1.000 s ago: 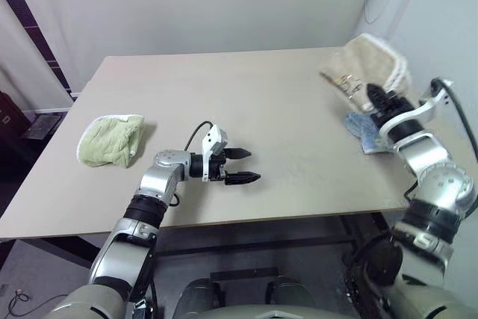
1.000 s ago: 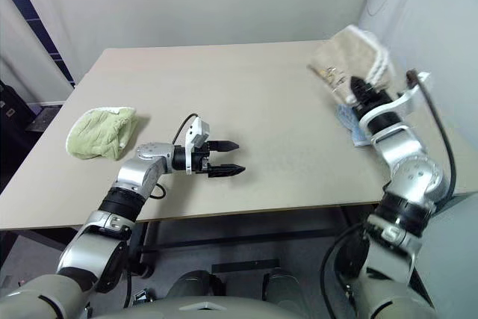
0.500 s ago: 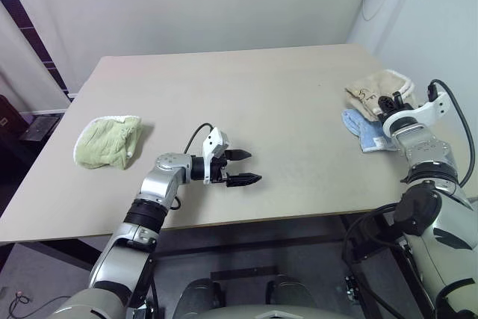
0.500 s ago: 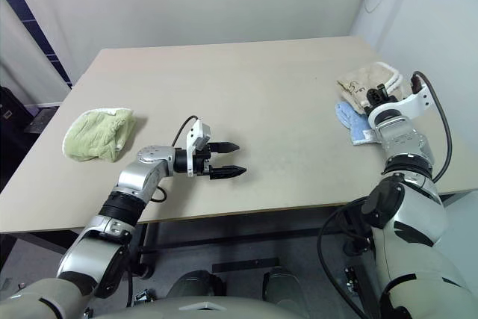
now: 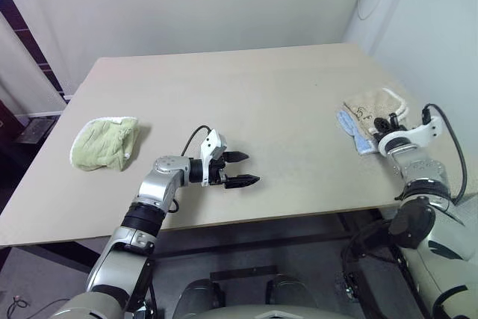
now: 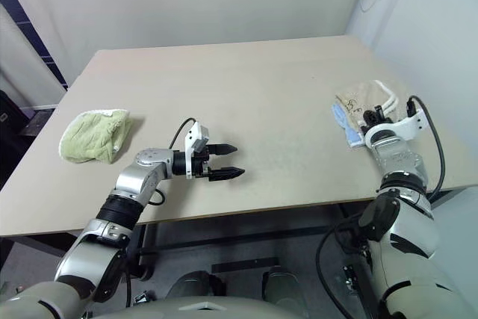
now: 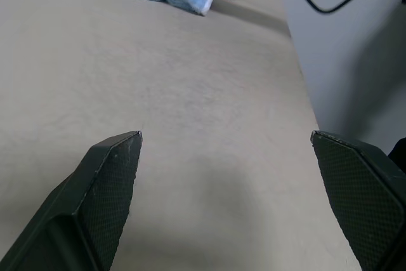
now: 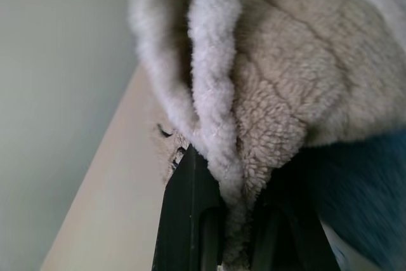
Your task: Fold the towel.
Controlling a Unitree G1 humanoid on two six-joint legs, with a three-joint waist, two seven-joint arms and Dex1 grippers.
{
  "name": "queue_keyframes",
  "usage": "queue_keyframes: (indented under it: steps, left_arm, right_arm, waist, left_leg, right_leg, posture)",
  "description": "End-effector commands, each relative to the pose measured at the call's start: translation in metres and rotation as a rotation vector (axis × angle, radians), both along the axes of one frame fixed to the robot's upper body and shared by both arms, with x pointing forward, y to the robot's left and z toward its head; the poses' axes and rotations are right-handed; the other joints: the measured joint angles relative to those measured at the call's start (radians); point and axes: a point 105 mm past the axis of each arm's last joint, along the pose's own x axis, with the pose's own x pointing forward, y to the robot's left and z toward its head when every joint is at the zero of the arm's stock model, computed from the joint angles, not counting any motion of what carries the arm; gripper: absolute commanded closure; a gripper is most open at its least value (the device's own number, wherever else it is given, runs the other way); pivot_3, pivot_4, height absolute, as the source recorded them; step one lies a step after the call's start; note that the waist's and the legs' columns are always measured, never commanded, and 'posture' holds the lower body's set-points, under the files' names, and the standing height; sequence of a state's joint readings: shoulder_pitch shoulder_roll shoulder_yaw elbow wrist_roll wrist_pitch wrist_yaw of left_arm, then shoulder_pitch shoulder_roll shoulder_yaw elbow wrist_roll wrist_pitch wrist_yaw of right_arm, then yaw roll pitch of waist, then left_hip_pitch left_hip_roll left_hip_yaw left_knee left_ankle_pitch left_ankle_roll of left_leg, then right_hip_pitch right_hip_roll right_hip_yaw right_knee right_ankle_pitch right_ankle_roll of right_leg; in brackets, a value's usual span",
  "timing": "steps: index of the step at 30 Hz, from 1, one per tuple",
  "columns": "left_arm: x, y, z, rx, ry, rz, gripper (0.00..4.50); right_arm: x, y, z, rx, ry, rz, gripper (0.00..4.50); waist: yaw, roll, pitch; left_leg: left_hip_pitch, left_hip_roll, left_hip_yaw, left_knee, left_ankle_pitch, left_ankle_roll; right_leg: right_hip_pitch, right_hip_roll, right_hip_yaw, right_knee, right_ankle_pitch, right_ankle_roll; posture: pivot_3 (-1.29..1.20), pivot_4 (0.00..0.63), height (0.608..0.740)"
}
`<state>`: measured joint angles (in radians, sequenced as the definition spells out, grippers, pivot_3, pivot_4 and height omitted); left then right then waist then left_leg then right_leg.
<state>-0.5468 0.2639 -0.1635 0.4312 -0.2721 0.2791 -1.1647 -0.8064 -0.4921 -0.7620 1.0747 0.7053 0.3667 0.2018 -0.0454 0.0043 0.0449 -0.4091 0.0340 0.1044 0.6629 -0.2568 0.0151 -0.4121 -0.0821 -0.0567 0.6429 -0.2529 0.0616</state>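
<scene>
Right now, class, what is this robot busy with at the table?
The right claw is shut on a bunched fold of the beige towel at the table's right edge. The towel is already folded and is being laid partly over a light blue towel. The left claw hangs open over bare table near the front middle, holding nothing. A light green towel sits bundled on the left side.

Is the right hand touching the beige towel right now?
Touching. The right wrist view shows the right hand shut on a fold of the beige towel, its pile squeezed between the black fingers.
</scene>
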Motion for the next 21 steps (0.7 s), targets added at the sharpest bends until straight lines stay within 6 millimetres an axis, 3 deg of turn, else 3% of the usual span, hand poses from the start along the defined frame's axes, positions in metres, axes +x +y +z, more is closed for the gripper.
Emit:
queue_keyframes:
  steps: [1,5,6,9,16,17,21]
  left_arm:
    - [0.006,-0.003,0.013,-0.021,-0.040,-0.008,0.00]
    - [0.008,-0.006,0.013,-0.027,-0.042,-0.008,0.00]
    - [0.008,-0.007,0.013,-0.030,-0.040,-0.006,0.00]
    - [0.008,-0.008,0.013,-0.032,-0.039,-0.008,0.00]
    - [0.007,-0.007,0.011,-0.030,-0.028,-0.012,0.00]
    - [0.007,-0.007,0.011,-0.029,-0.027,-0.014,0.00]
    - [0.008,-0.006,0.012,-0.033,-0.030,-0.019,0.00]
  right_arm:
    - [0.001,-0.006,0.011,0.011,-0.032,-0.056,4.50]
    - [-0.006,-0.012,-0.005,0.050,0.036,-0.125,4.50]
    - [-0.006,-0.013,-0.006,0.059,0.039,-0.131,3.78]
    - [-0.006,-0.015,-0.004,0.054,0.034,-0.137,2.88]
    - [-0.008,-0.022,0.020,0.067,-0.042,-0.139,0.25]
    - [-0.010,-0.021,0.022,0.081,-0.056,-0.131,0.07]
    - [-0.030,-0.024,0.027,0.203,-0.135,-0.146,0.07]
  waist:
    - [0.001,0.000,0.000]
    - [0.001,0.000,0.000]
    - [0.002,0.000,0.000]
    - [0.002,0.000,0.000]
    - [0.004,0.000,0.000]
    - [0.004,0.000,0.000]
    - [0.005,0.000,0.000]
  left_leg:
    - [0.000,0.000,0.000,0.000,0.000,0.000]
    - [0.000,0.000,0.000,0.000,0.000,0.000]
    - [0.000,0.000,0.000,0.000,0.000,0.000]
    - [0.000,0.000,0.000,0.000,0.000,0.000]
    - [0.000,0.000,0.000,0.000,0.000,0.000]
    - [0.000,0.000,0.000,0.000,0.000,0.000]
    - [0.000,0.000,-0.001,0.000,0.000,0.000]
  right_leg:
    - [0.000,0.000,0.000,0.000,0.000,0.000]
    - [0.000,0.000,0.000,0.000,0.000,0.000]
    - [0.001,0.000,0.000,0.000,0.000,0.000]
    - [0.001,0.000,0.000,-0.001,0.000,0.000]
    - [0.001,0.000,0.000,-0.001,0.000,0.000]
    - [0.001,0.000,0.000,-0.001,0.000,0.000]
    - [0.001,0.000,0.000,-0.002,0.000,0.000]
  posture:
    - [0.00,0.000,0.740]
    - [0.00,0.000,0.740]
    - [0.00,0.000,0.740]
    - [0.00,0.000,0.740]
    - [0.00,0.000,0.740]
    - [0.00,0.000,0.740]
    - [0.00,0.000,0.740]
